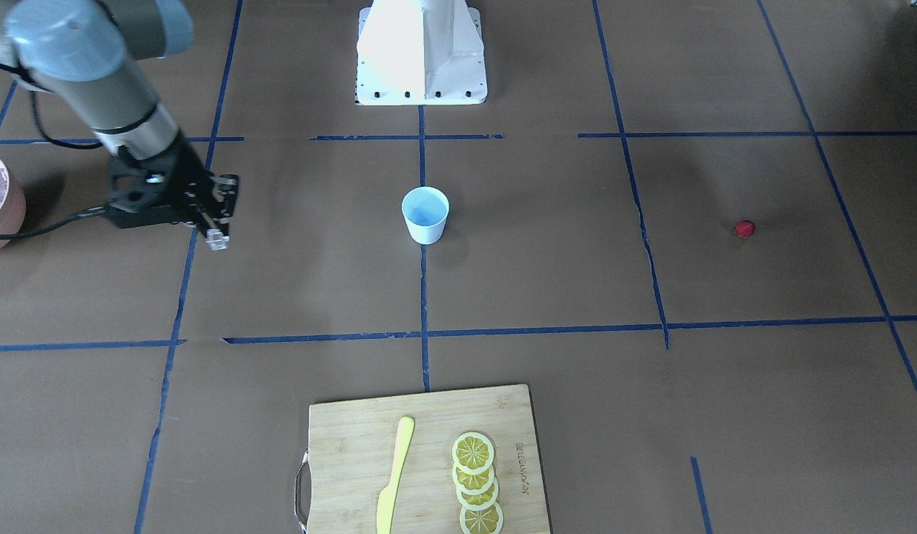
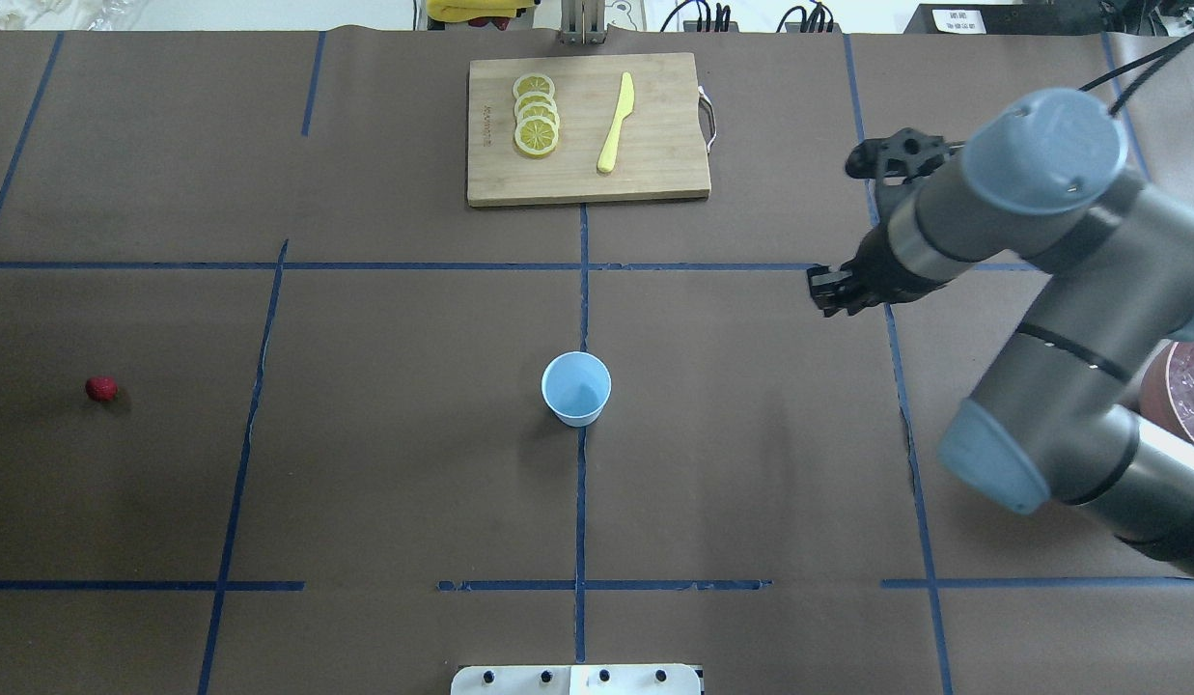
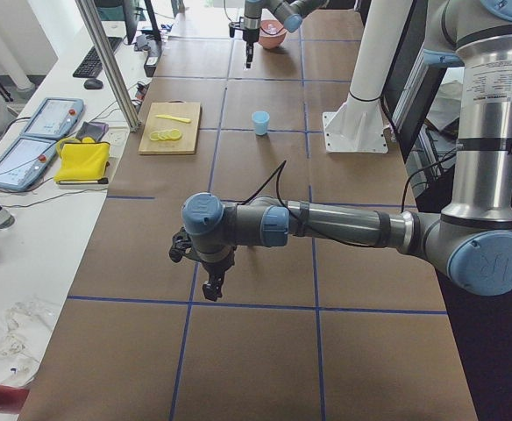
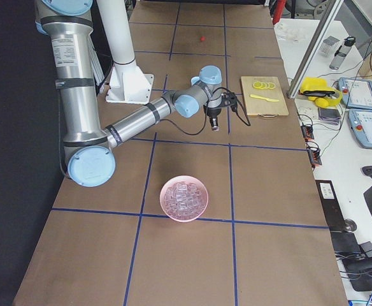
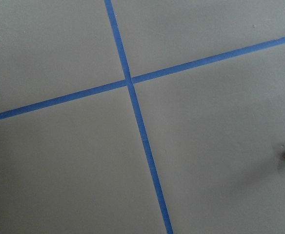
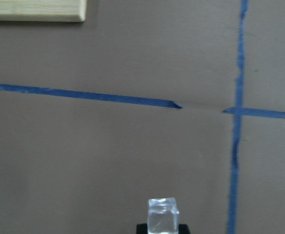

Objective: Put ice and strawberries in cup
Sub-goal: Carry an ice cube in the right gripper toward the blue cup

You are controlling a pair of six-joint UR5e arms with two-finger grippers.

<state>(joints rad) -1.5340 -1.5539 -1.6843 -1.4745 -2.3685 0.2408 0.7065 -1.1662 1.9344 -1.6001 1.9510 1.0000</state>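
While I am clamping one clear ice cube (image 6: 163,222) between the fingers of my right gripper (image 1: 215,231), I am hanging it above the brown desk (image 2: 413,483). It is near a crossing of blue tape lines (image 2: 580,502), between the pink bowl (image 4: 200,215) and the cup (image 1: 425,215), and apart from both.

I am counting one cup, pale blue and upright near the middle of the desk. Inside it only its own blue bottom is showing.

I am counting one bowl, off on my right side. It is carrying a heap of ice cubes (image 4: 183,196), too crowded for me to number.

I am counting one strawberry (image 2: 101,389), small and red, lying alone on the desk far on my left, well apart from the cup. It is also peeking in at the right edge of my left wrist view.

I am seeing one wooden cutting board (image 2: 654,179) at the far edge of the desk, across from my base. On it are lying four lemon slices (image 2: 536,114), overlapping in a short row. One yellow knife (image 2: 616,123) is lying beside them without touching them.

My left gripper (image 3: 213,288) is hanging low over the desk, pointing down. It shows only in the side view, so I cannot tell whether its fingers are apart or together.
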